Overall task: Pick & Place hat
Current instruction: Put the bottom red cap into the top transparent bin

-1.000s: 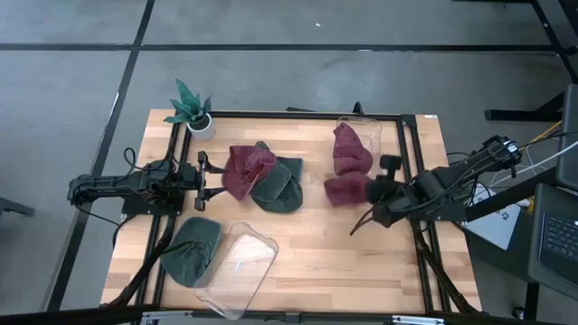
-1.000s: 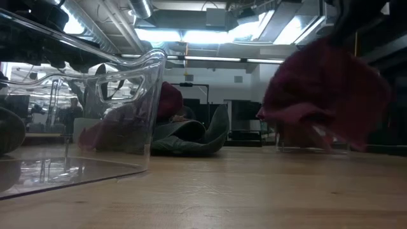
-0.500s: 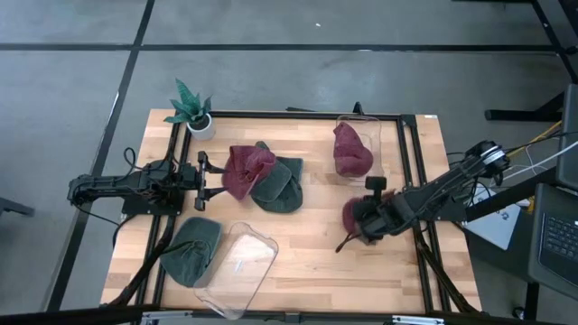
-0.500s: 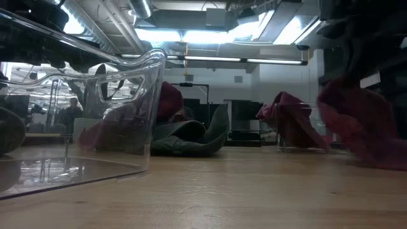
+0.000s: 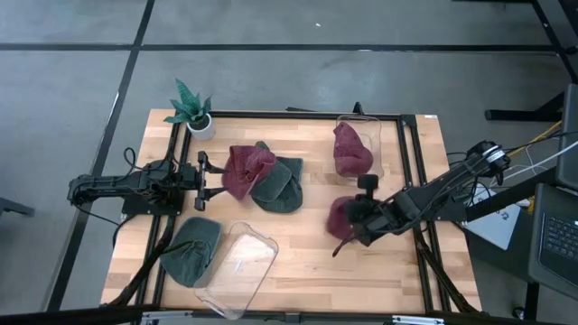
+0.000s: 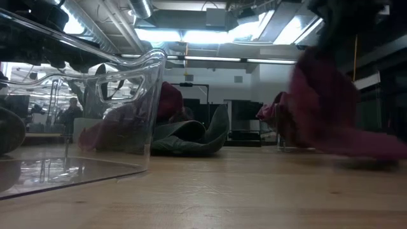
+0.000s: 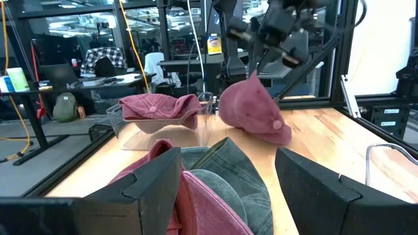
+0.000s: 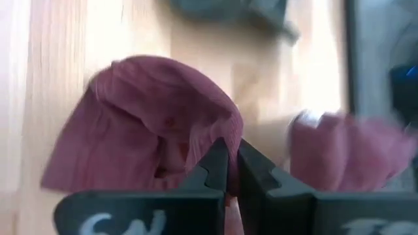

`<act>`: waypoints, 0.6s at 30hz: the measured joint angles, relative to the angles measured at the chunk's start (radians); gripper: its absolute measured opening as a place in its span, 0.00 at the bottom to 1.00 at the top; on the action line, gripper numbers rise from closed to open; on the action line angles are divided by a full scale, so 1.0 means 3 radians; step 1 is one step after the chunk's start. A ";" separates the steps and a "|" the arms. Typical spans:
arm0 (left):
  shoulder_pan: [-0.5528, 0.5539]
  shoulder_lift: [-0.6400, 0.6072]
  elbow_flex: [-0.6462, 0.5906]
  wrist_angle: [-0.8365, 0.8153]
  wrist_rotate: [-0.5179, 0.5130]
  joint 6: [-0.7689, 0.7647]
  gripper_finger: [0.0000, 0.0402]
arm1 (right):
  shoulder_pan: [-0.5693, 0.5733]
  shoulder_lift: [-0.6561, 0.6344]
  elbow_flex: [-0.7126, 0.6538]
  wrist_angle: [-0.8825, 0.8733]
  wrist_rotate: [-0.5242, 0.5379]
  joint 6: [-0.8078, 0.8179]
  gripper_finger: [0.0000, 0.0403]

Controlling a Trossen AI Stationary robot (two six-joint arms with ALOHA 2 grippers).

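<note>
Right claw (image 5: 354, 223), clenched on the maroon hat (image 5: 340, 216), has carried it farther left.

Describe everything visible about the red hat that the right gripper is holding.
The red hat is a soft, dark red cloth cap, crumpled and drooping rather than keeping its shape. The right gripper is shut on a fold of its fabric, and the rest hangs below and spreads out. In the low view its lower edge seems to drag on the wooden table. It sits right of the table's middle, in front of the clear bin holding another red hat, and apart from both.
</note>
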 joint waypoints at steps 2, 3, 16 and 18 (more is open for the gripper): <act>-0.0001 0.0000 0.0000 0.0000 -0.0001 0.0000 0.61 | 0.0000 -0.0001 0.0059 0.0174 0.0129 -0.0271 0.04; -0.0001 0.0000 0.0000 0.0000 0.0000 0.0000 0.61 | 0.0000 -0.0001 0.0074 0.0291 0.0188 -0.0436 0.04; -0.0001 0.0000 0.0000 0.0000 0.0000 0.0000 0.61 | -0.0033 -0.0001 0.0418 0.1286 0.0239 -0.1206 0.04; -0.0001 0.0000 0.0000 0.0000 0.0000 0.0000 0.61 | -0.0064 -0.0001 0.0505 0.1359 0.0235 -0.1194 0.04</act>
